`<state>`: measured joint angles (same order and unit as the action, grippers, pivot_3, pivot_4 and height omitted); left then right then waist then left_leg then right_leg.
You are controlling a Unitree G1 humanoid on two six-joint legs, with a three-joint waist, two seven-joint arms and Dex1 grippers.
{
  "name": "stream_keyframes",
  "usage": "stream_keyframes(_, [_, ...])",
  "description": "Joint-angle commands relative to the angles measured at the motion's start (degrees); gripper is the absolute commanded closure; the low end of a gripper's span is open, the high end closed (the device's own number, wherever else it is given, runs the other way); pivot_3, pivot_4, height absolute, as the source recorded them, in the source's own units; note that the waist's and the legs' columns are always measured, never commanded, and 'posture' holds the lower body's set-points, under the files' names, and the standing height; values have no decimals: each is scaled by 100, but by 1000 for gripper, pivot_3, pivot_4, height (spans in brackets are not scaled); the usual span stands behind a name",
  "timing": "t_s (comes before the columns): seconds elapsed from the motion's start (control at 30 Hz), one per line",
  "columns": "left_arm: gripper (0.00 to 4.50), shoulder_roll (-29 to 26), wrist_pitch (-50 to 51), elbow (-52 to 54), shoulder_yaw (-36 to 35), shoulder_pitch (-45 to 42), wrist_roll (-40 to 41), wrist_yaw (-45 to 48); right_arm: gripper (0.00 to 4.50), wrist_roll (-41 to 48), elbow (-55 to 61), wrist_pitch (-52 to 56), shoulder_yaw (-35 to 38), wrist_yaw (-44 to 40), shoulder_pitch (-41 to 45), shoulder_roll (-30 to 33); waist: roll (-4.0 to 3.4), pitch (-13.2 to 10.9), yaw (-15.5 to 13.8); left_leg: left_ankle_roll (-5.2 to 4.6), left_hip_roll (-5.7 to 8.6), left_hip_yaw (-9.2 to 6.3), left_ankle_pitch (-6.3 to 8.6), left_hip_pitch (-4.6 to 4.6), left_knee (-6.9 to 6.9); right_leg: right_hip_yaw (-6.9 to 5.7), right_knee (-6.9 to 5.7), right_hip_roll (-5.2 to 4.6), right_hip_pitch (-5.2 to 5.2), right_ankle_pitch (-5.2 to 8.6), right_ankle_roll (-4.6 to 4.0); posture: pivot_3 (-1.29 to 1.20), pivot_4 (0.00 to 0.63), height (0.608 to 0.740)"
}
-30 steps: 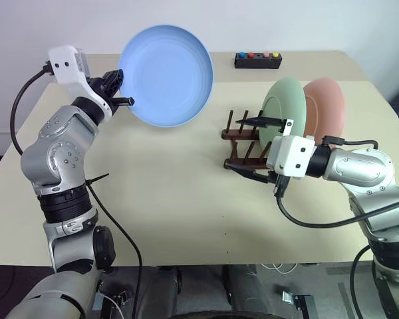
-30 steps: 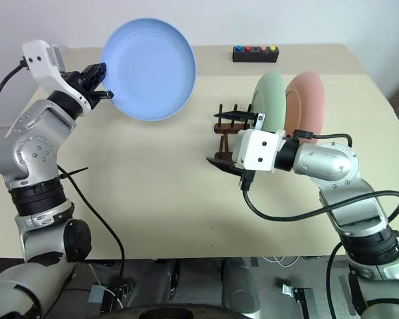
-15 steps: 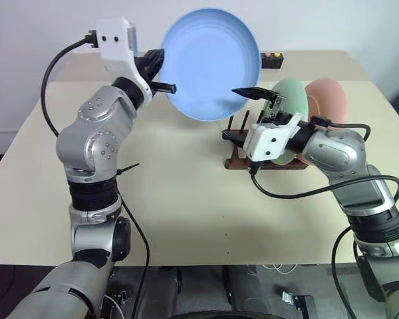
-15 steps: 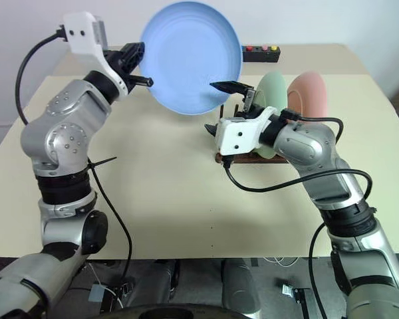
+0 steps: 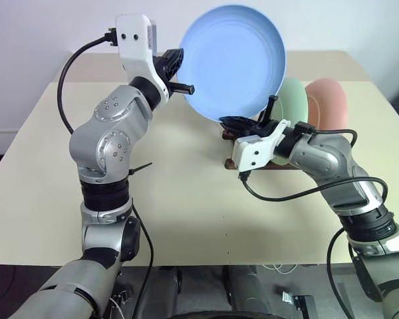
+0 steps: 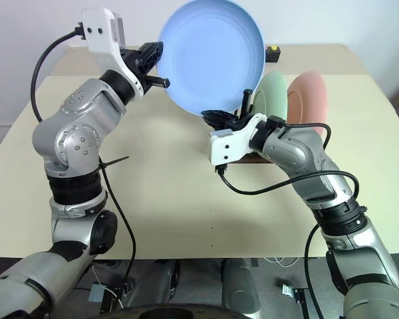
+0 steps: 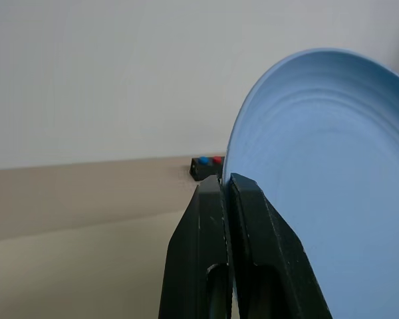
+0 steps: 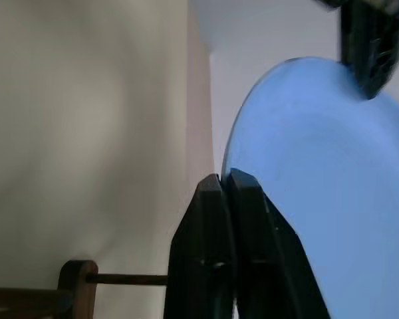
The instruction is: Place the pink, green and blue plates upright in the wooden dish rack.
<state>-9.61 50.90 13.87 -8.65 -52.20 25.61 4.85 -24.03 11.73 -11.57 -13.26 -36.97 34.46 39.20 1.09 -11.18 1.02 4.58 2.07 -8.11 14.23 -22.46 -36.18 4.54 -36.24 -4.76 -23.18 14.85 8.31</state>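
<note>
Behind blue plate [image 5: 234, 61]: button box [image 6: 273, 48] mostly hidden; rack [image 5: 234, 161] partly hidden.

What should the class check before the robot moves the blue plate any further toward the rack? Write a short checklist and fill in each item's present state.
1. Left gripper shut on the blue plate's rim: ok.
2. Right gripper also shut on that plate's lower rim: ok, so both arms hold it at once.
3. Blue plate clear of the table, held up in the air: ok.
4. Green plate and pink plate standing upright in the wooden dish rack: ok.
5. Free pegs left at the left end of the rack, to the left of the green plate: ok, some show there.
6. Blue plate lined up with an empty slot: cannot tell.
</note>
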Motion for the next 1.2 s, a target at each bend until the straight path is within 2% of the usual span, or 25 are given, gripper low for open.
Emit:
stream_keyframes(0.03, [4500,1,-68,192,-33,-146,68,14,4432,-50,97,-71,82,71,60,-25,0,0,0,0,0,-1,0,0,0,0,0,0,0,0,0,0,150,740])
stream_keyframes(0.23, [4500,66,-171,231,-238,-102,266,68,4432,-121,42,-120,88,100,77,-21,0,0,2,0,0,0,0,0,0,0,0,0,0,0,0,0,150,740])
stream_keyframes(0.37, [3143,77,-453,330,-570,-37,576,211,4500,-210,0,-227,84,144,103,7,0,0,6,0,0,0,0,0,0,0,0,0,0,0,0,0,150,740])
stream_keyframes(0.57, [63,7,-1146,164,-1381,-63,964,57,4500,-303,-107,-495,110,176,169,73,0,0,9,1,0,0,0,0,0,0,0,0,0,0,0,0,150,740])
stream_keyframes(0.7, [21,-426,-1610,-284,-1772,17,754,-48,4500,-360,-212,-740,152,226,228,138,0,0,9,1,0,0,-1,1,0,0,0,0,0,0,-1,0,150,740])
stream_keyframes(0.8, [21,-895,-1832,-630,-1691,361,447,120,4500,-280,-254,-926,223,272,306,137,-1,0,22,1,0,1,-1,2,1,1,0,1,0,0,-1,0,150,740])
stream_keyframes(0.93, [21,-1426,-2125,-940,-902,1340,-232,700,4500,904,75,-636,549,177,506,-294,-2,1,15,1,0,1,-1,3,3,2,0,1,0,0,-1,0,150,740])
stream_keyframes(1.03, [21,-1422,-2248,-1037,-633,1786,-378,916,4500,1917,423,-20,686,-80,619,-637,1,0,-9,1,-1,-1,-1,2,1,1,-2,0,1,-2,-3,0,150,740])
stream_keyframes(1.2, [21,-1311,-2503,-1034,-38,2313,-709,1214,4500,3842,1282,1658,903,-199,517,-1193,1,2,-8,1,-2,-7,-1,2,1,-1,-2,0,3,-4,-6,0,150,740])
